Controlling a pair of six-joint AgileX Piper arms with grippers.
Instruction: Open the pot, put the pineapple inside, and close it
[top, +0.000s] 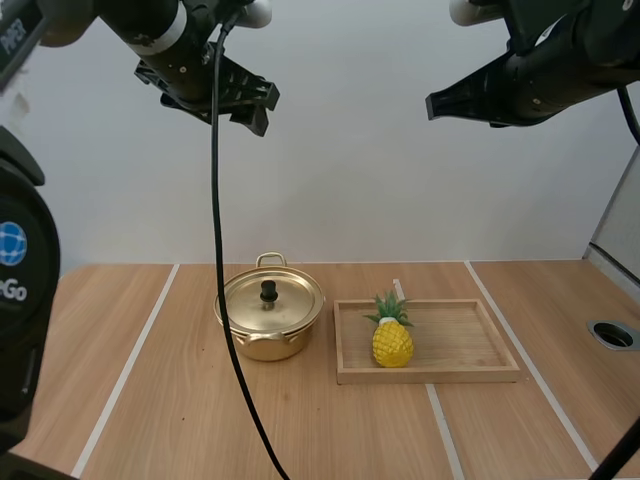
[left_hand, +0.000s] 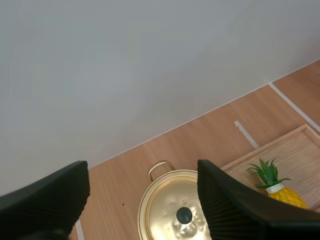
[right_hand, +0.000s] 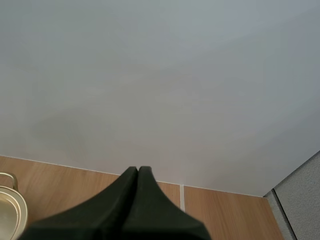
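A gold pot with its lid on and a black knob stands on the table left of centre. To its right a yellow pineapple lies on its side at the left end of a wooden tray. My left gripper hangs high above the pot, open, with nothing between its fingers; below it lie the pot and pineapple. My right gripper is raised high over the tray side, its fingers lying together as one wedge, shut on nothing.
White tape lines cross the wooden table. A round grommet hole sits near the table's right edge, with a grey panel behind it. The pot's rim shows beside the right gripper's wedge.
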